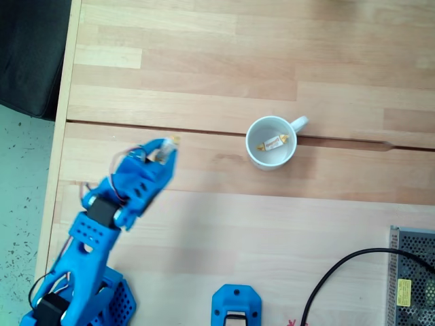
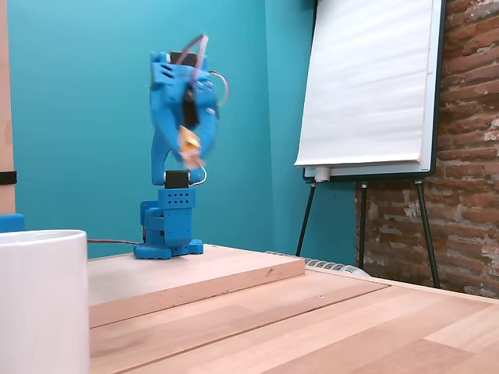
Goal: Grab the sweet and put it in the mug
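- While raised above the wooden tabletop (image 1: 224, 224), the blue claw (image 1: 165, 147) is clamped on a tiny yellow-ended wrapped sweet (image 2: 189, 140).
- Round white ceramic mug (image 1: 271, 142), at the claw's three o'clock from above, holds a look-alike candy (image 1: 272, 143).

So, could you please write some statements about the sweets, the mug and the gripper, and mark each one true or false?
1. One sweet lies inside the mug. True.
2. The gripper is empty. False: it holds a second sweet at its tip, raised above the table.
3. The mug lies tipped on its side. False: it stands upright, mouth up.
4. In the top-down fixed view, the mug's handle points to the upper right. True.
5. The gripper is directly over the mug. False: in the top-down fixed view it is well to the left of it.
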Motion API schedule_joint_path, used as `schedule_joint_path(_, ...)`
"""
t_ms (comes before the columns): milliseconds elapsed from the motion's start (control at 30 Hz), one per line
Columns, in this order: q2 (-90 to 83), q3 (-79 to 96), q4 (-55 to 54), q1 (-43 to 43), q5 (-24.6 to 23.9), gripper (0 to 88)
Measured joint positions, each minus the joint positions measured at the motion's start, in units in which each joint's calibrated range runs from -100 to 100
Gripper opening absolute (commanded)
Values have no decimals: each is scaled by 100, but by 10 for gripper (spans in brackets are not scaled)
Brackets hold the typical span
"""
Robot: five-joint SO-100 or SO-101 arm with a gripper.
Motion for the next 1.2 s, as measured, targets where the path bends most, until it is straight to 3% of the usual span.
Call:
schedule_joint_path(267,963,-1228,-537,1174,244,37)
schedule_joint_path(533,2734,-2214,-1749,1691,259,37)
schedule_joint_path(967,3733,-3120,-2189,1780,298,37)
schedule_joint_path(1200,3733,-3120,-2189,1322,298,68)
